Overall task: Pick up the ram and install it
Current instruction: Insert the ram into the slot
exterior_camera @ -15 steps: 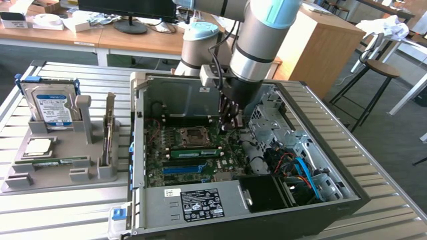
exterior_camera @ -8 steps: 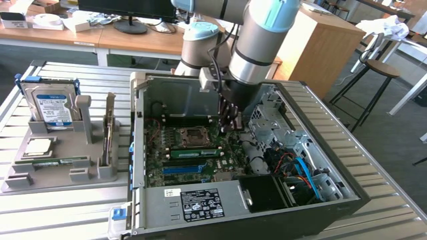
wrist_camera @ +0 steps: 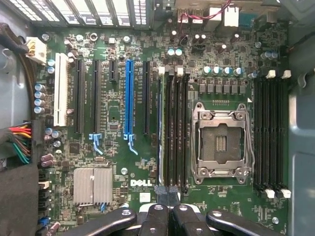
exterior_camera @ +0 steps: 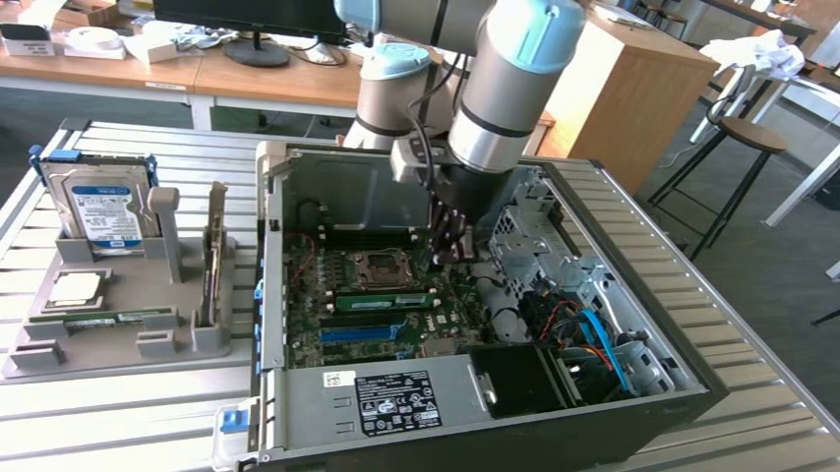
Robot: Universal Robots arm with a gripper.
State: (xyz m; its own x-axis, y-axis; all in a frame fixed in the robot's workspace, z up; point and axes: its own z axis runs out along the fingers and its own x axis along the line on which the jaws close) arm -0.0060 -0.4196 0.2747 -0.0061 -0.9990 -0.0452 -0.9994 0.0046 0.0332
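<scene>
Ram [exterior_camera: 382, 298] stands on edge in a memory slot of the motherboard [exterior_camera: 305, 329], just beside the processor socket [exterior_camera: 381, 265], on the side of the socket that faces the blue expansion slot [exterior_camera: 357, 334]. In the wrist view the ram [wrist_camera: 161, 128] shows as a thin pale edge in the slot farthest from the socket [wrist_camera: 220, 142] in a group of dark slots, with the blue expansion slot [wrist_camera: 129, 98] a little beyond it. The socket itself is empty, its metal frame closed around bare contacts.

The tool [exterior_camera: 448, 256] hangs on the arm inside the open computer case [exterior_camera: 270, 246], close to the socket and above one end of the ram. Its fingers are clenched together with nothing between them. In the wrist view the tool [wrist_camera: 168, 196] sits right at the end of the ram's slot; whether the tips touch the stick cannot be told.

A second bank of black memory slots [wrist_camera: 269, 132] lies on the far side of the socket from the ram, and a silver heatsink [wrist_camera: 92, 186] sits well apart from the socket, past the blue slot.

Outside the case, well apart from the socket, a grey holder [exterior_camera: 118, 344] rests on the slatted tabletop [exterior_camera: 105, 433]. It carries an upright hard drive [exterior_camera: 108, 211] with a blue label, a square silver processor chip [exterior_camera: 77, 287] and another narrow green board [exterior_camera: 112, 317] lying flat.
</scene>
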